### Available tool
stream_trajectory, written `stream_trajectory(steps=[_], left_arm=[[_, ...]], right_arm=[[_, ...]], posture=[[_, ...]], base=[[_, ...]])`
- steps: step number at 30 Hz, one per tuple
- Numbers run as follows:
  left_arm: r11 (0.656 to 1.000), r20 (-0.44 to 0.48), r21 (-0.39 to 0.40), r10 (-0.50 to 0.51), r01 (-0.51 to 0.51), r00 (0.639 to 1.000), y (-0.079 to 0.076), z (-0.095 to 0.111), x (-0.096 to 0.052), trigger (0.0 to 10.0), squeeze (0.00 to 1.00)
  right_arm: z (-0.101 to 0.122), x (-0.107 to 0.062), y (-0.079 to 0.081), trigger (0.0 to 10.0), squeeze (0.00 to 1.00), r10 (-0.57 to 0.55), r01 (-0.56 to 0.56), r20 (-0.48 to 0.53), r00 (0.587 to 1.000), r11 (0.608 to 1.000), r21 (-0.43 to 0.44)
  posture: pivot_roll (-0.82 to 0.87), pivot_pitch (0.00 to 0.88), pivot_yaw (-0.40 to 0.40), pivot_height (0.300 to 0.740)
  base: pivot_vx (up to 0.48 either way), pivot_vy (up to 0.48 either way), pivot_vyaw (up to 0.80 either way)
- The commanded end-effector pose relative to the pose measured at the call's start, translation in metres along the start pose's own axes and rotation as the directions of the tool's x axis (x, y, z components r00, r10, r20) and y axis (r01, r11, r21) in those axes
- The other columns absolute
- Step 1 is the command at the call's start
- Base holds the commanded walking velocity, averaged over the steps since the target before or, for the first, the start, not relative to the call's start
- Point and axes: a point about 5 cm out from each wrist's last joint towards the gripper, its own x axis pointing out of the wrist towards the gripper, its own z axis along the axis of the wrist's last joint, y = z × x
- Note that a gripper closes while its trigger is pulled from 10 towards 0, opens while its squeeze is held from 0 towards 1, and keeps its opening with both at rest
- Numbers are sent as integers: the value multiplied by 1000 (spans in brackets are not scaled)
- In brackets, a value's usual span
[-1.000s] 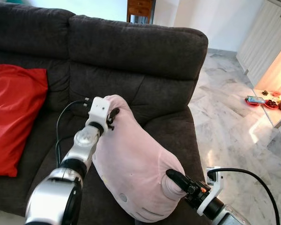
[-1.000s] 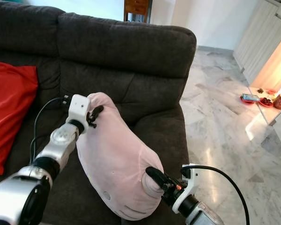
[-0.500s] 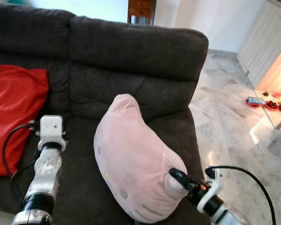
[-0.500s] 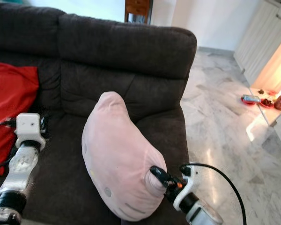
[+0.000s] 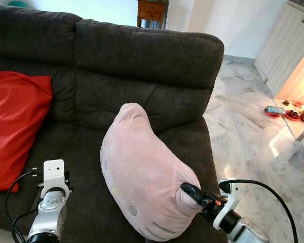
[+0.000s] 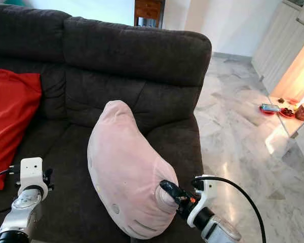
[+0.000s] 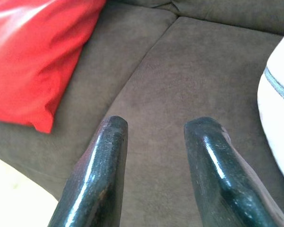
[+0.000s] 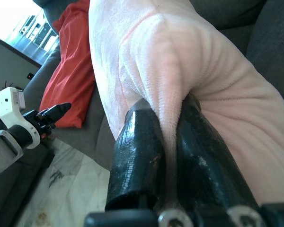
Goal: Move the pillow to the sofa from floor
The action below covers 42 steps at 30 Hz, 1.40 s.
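Observation:
A pale pink pillow [image 5: 142, 177] stands tilted on the dark grey sofa's seat [image 5: 86, 144], its top leaning near the backrest. My right gripper [image 5: 191, 192] is shut on a fold at the pillow's lower right corner; the right wrist view shows the plush fabric [image 8: 203, 56] pinched between both fingers [image 8: 137, 142]. My left gripper [image 7: 156, 130] is open and holds nothing. It hovers low over the seat's front edge, apart from the pillow, and its white wrist mount [image 5: 53, 172] sits left of the pillow.
A red cushion [image 5: 15, 121] lies on the sofa's left side. Marble floor [image 5: 248, 131] spreads to the right of the sofa arm. A low table [image 5: 294, 114] with small dishes stands at the far right, and a wooden cabinet [image 5: 152, 9] behind the sofa.
My left gripper let go of the pillow's top and drew back, down and to the left, to the seat's front edge. The pillow stays on the seat with the right gripper still shut on it.

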Motion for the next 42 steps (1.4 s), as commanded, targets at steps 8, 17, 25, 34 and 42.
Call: stream_trajectory(steps=[8,17,25,34,42], left_arm=[[998,-153,17,-56,59,987,-2,-18,5,10000,0],[944,-101,-28,-329,328,939,-24,0,13,10000,0],[894,-168,30,-437,447,884,-32,0,15,10000,0],[951,-18,-6,-308,308,951,-37,31,25,10000,0],[973,114,-100,-195,206,974,-40,57,29,10000,0]], right_arm=[[15,-5,6,10000,0,50,-49,26,998,998,-33],[10,-13,10,10000,0,77,-77,-5,997,997,-28],[7,-15,12,10000,0,78,-79,-19,997,997,-24],[8,-17,18,10000,0,70,-75,-73,995,995,-66],[37,-8,38,10000,0,12,-36,-104,994,972,-233]], posture=[[56,0,-94,740],[37,0,-94,740],[31,0,-96,740],[24,0,-94,740],[3,0,-88,740]], base=[[0,0,0],[0,0,0],[0,0,0],[0,0,0],[0,0,0]])
